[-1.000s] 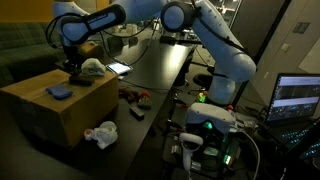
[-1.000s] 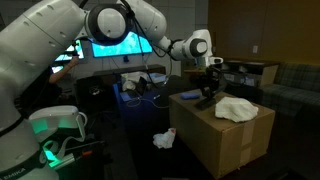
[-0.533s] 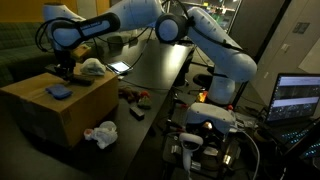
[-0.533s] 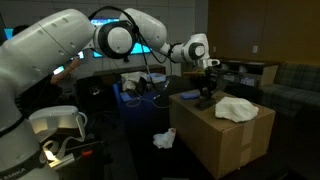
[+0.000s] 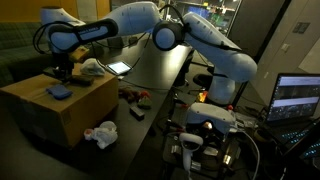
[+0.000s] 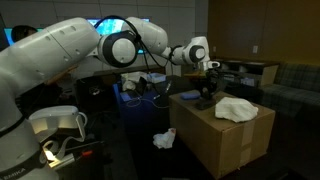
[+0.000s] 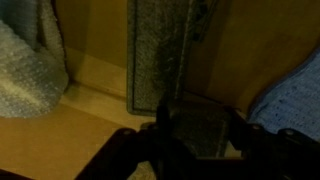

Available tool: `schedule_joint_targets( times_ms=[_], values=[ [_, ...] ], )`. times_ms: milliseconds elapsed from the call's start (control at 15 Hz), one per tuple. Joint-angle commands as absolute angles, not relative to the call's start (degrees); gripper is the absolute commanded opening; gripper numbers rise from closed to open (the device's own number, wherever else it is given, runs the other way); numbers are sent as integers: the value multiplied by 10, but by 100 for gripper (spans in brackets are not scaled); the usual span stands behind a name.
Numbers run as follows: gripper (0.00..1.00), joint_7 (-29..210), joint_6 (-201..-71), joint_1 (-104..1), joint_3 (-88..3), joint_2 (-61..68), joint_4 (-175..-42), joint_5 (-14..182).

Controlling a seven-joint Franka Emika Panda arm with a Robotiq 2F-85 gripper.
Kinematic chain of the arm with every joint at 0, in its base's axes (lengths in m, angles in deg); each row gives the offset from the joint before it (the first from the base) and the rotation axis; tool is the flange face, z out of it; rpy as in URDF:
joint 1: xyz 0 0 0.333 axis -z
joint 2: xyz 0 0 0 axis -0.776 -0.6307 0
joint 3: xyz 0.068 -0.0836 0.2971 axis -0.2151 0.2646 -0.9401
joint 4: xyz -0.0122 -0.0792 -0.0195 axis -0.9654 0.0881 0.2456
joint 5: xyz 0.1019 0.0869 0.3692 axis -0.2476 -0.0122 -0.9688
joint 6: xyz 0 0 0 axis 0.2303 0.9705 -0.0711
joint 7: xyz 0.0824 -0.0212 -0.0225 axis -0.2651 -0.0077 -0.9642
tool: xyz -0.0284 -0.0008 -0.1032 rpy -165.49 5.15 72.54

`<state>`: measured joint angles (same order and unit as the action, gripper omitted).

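Apparently the gripper, at upper left, is half open and gripping the grey strip on the box.

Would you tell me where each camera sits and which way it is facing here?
Exterior view: stands past the base, faces the cardboard box; the arm shows.
Exterior view: close behind the arm, faces the box; the gripper shows.
Wrist view: looks down on the box top; fingers show.
Shared: both exterior views show the box and white cloth.
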<state>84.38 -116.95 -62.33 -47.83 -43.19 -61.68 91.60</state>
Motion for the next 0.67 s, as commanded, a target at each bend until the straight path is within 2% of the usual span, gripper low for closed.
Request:
schedule_joint_targets(
  times_ms=[0, 333, 600],
  values=[
    [34, 836, -1134, -619, -472, -460, -565, 917],
    [34, 828, -1061, -603, -469, -444, -578, 916],
    [34, 829, -1051, -595, -472, -439, -574, 915]
  ],
)
